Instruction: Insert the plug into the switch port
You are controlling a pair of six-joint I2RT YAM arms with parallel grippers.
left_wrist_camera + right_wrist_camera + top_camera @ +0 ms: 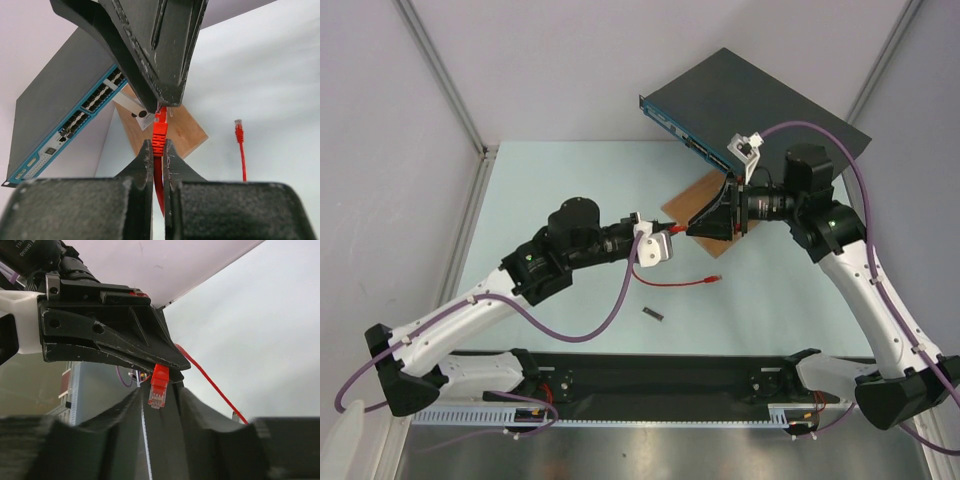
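**Switch far right, grippers meeting over the board**

The network switch (760, 105) stands at the far right of the table (570, 180), its switch ports (695, 148) facing near-left. A wooden board (688, 203) lies just near of that face. Over the board the left gripper (682, 231) and the right gripper (700, 226) meet tip to tip, the plug (159, 131) between them. The patch cable (670, 284) lies on the table nearer, its other connector (713, 279) at its right end. A small piece (653, 314) lies nearer still.

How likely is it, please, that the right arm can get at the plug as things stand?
Probably yes: the plug, clamped in the left end effector, hangs between the open fingers of the right end effector, and nothing else stands between them.
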